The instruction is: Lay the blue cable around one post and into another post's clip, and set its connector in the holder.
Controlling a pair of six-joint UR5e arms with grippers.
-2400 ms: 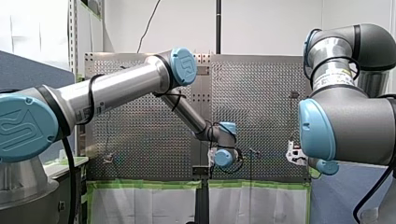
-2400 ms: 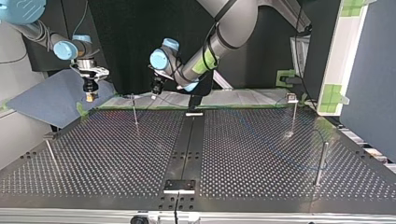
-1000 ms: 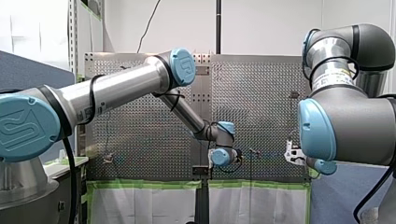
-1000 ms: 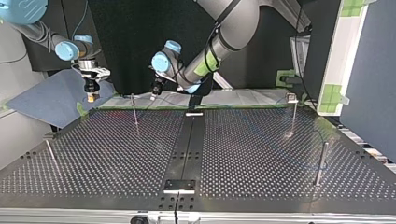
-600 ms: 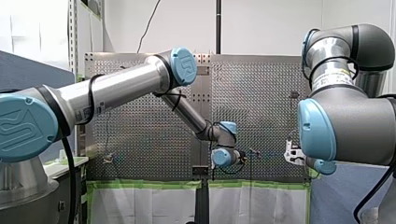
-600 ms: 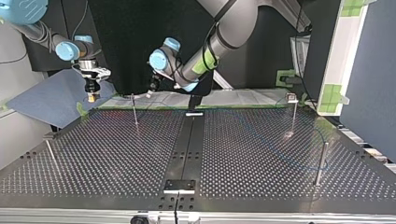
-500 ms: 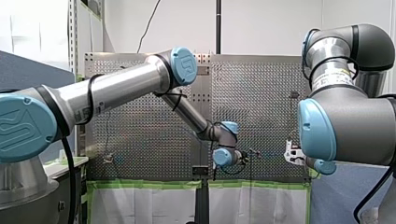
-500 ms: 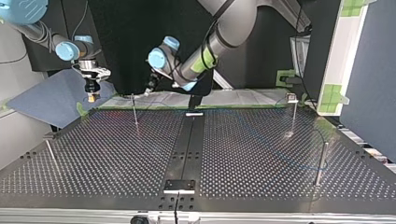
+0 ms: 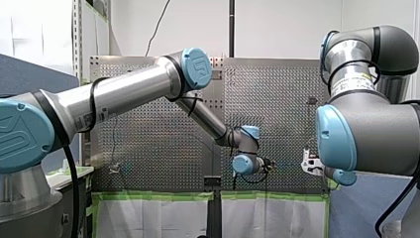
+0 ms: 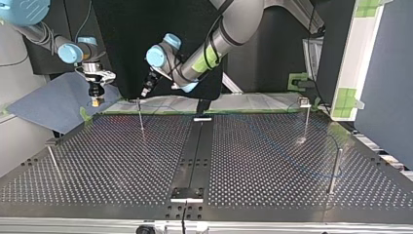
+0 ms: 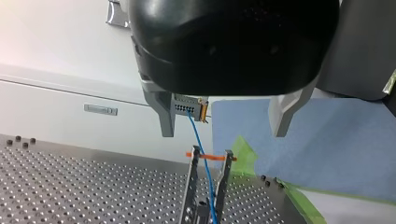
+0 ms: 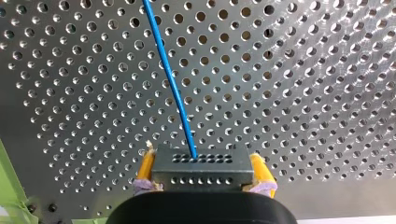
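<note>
My right gripper (image 12: pixel 201 162) is shut on the dark connector (image 12: pixel 201 175), its yellow pads (image 12: pixel 145 168) on both sides. The blue cable (image 12: pixel 170 84) runs out from it over the perforated plate. In the top view that gripper (image 10: pixel 95 100) hangs past the table's far left corner. My left gripper (image 11: pixel 224 134) is open and holds nothing. It sits above and just behind a forked post (image 11: pixel 192 186) with an orange band, and the cable (image 11: pixel 198 140) drops between the prongs. This gripper (image 10: pixel 145 92) hovers by the thin post (image 10: pixel 140 115) at the far edge.
More posts stand at the top view's right (image 10: pixel 306 119), near right (image 10: pixel 334 171) and near left (image 10: pixel 52 160). A dark strip (image 10: pixel 195 151) runs down the table's middle with a small block (image 10: pixel 187 194) at its near end. Blue cloth (image 10: pixel 48 105) lies beyond the far left corner.
My left arm has swung toward the top view's left, bringing its open gripper over to the thin far post. My right gripper has stayed put with the connector.
</note>
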